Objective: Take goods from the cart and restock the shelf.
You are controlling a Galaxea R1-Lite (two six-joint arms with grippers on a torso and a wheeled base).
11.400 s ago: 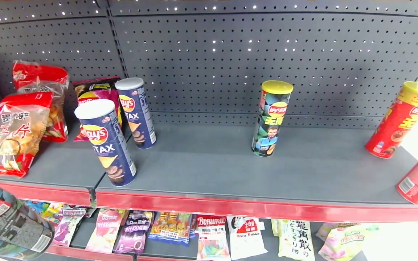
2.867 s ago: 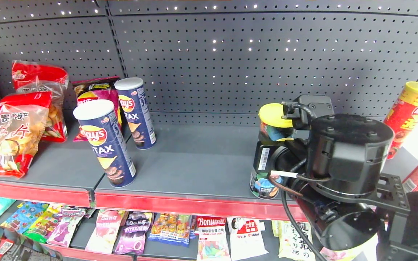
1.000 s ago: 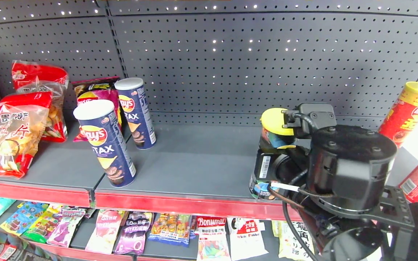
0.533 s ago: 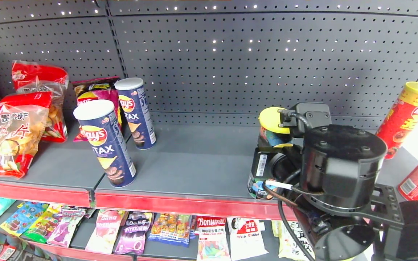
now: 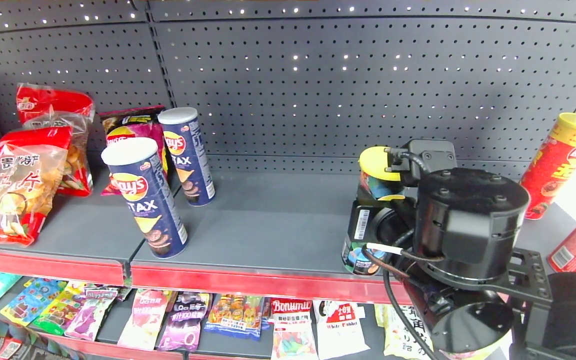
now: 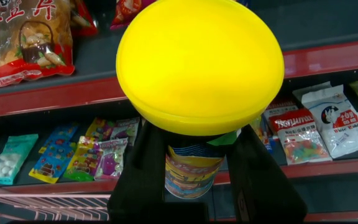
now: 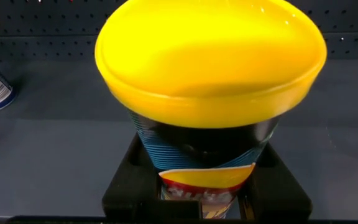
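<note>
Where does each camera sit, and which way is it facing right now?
Head: up on the robot, facing forward and down at the grey metal shelf; the right arm shows at right.
Left wrist: on the left arm, looking past the left gripper and its yellow-lidded printed can at colourful sweet packets below.
Right wrist: on the right arm, looking past the right gripper and its yellow-lidded dark can at that shelf.
Head and right wrist share that dark can.
</note>
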